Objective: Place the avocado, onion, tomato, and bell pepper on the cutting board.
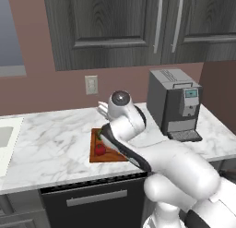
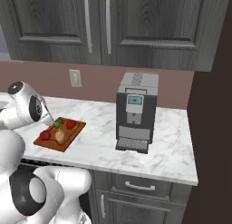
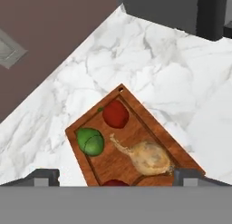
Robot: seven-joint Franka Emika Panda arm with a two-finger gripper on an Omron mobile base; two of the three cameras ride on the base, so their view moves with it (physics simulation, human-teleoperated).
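The pincer [image 3: 116, 175] hangs spread wide and empty over the cutting board [image 3: 154, 128] on the marble counter [image 3: 149, 60]. Just past its tips lies the onion [image 3: 147, 157], the avocado [image 3: 90, 141] at ten o'clock, a red vegetable [image 3: 115, 113] farther at twelve.

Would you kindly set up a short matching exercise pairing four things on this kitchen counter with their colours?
Things:
1. avocado
2. onion
3. cutting board
4. coffee machine

Colours:
A. reddish-brown
B. grey and black
C. green
D. tan-yellow

Pairs: 1-C, 2-D, 3-A, 4-B
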